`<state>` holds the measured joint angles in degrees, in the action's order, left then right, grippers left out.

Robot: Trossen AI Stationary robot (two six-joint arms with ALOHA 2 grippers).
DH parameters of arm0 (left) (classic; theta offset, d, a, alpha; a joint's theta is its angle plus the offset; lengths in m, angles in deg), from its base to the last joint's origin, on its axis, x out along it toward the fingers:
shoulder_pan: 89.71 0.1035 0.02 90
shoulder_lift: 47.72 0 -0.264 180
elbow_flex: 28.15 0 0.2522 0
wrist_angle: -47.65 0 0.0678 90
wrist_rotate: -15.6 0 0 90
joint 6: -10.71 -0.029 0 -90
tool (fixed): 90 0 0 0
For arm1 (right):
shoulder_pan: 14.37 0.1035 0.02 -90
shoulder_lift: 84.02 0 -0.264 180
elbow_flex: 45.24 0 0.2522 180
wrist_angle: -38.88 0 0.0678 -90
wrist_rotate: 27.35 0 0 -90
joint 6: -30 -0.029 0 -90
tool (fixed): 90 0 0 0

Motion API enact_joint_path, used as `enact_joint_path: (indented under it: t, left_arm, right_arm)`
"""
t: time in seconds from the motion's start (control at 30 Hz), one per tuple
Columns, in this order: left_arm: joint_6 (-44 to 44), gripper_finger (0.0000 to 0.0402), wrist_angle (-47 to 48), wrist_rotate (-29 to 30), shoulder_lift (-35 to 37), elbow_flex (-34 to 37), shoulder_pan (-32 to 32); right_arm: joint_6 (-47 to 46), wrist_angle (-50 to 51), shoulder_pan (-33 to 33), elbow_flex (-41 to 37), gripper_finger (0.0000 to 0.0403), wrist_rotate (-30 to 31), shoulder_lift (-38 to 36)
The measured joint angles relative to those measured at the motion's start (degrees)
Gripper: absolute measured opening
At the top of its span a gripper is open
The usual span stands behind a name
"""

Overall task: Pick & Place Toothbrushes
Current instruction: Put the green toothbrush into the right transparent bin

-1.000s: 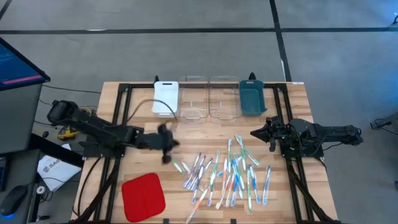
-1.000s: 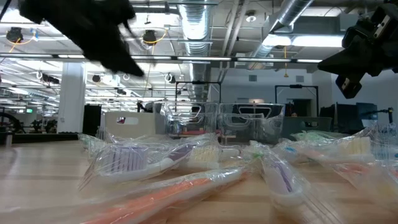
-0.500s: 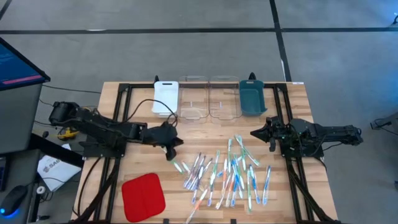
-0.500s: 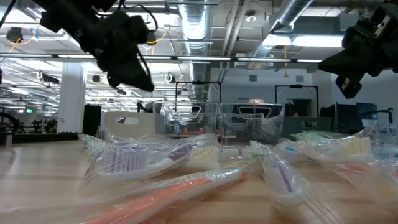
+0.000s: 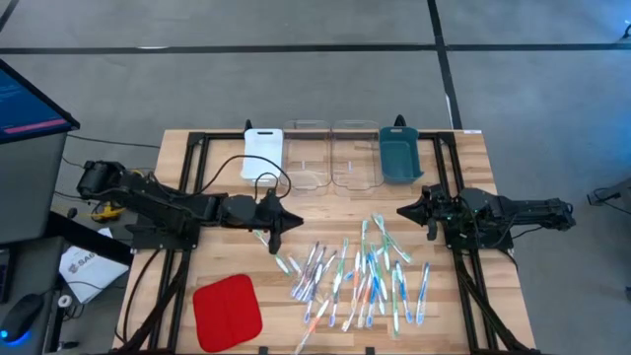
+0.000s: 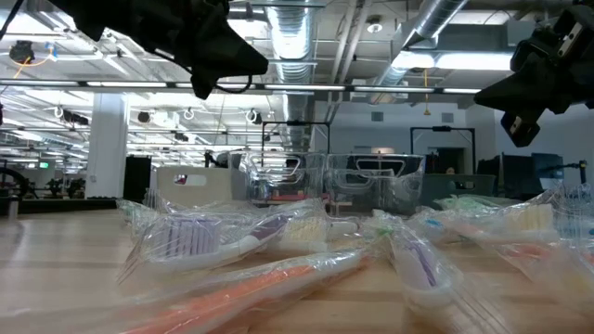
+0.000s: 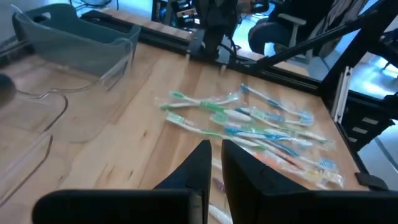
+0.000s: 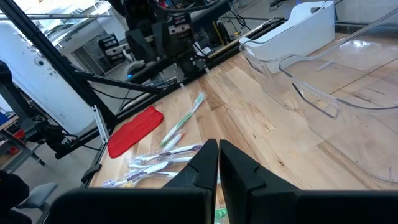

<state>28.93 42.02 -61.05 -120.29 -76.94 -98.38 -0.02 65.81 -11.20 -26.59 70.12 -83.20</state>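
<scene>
Several toothbrushes (image 5: 360, 274) in clear wrappers lie in a loose heap on the wooden table's near right half; they also show in the low view (image 6: 278, 255) and the left wrist view (image 7: 249, 124). My left gripper (image 5: 294, 223) hovers just left of the heap, pointing toward the table's right, fingers shut (image 7: 216, 152) and empty. My right gripper (image 5: 400, 210) waits above the heap's far right side, pointing left, shut (image 8: 218, 149) and empty. One toothbrush (image 5: 287, 263) lies apart at the heap's left end, near the left gripper.
Along the far edge stand a white tray (image 5: 262, 154), two clear trays (image 5: 307, 158) (image 5: 355, 158) and a teal tray (image 5: 399, 154). A red square pad (image 5: 227, 311) lies near the table's near left corner. Bare wood lies between trays and heap.
My left gripper has moved toward the table's right, closing on the left end of the toothbrush heap, and now sits higher in the low view. The right arm and the toothbrushes have stayed put.
</scene>
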Motion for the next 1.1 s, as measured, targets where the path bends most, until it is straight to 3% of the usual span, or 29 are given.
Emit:
enact_joint_path:
  t: [0.2,0.4,0.63,0.8,1.0,1.1]
  left_arm:
    - [-9.1,0.0033,-0.6,0.1,0.0,0.0,0.0]
    - [-14.7,0.0033,-9.1,0.3,0.0,0.1,2.2]
    - [-5.7,0.0033,-19.1,0.6,0.0,0.1,8.9]
    - [2.7,0.0033,-21.3,0.7,0.0,0.1,12.5]
    - [6.7,0.0033,-25.1,0.6,0.0,0.1,12.3]
    - [6.3,0.0033,-25.5,0.6,0.0,0.1,11.2]
  right_arm:
    - [1.4,-3.0,0.0,-0.2,0.0011,0.2,0.0]
    - [12.4,-16.9,-0.8,-0.2,0.0011,3.5,0.0]
    - [13.9,-40.1,-3.0,0.0,0.0011,3.6,0.0]
    - [20.5,-48.8,-3.5,0.0,0.0011,3.6,0.3]
    - [25.0,-54.8,-5.3,0.0,0.0011,3.6,6.3]
    - [24.8,-62.8,-6.5,0.0,0.0011,3.6,12.3]
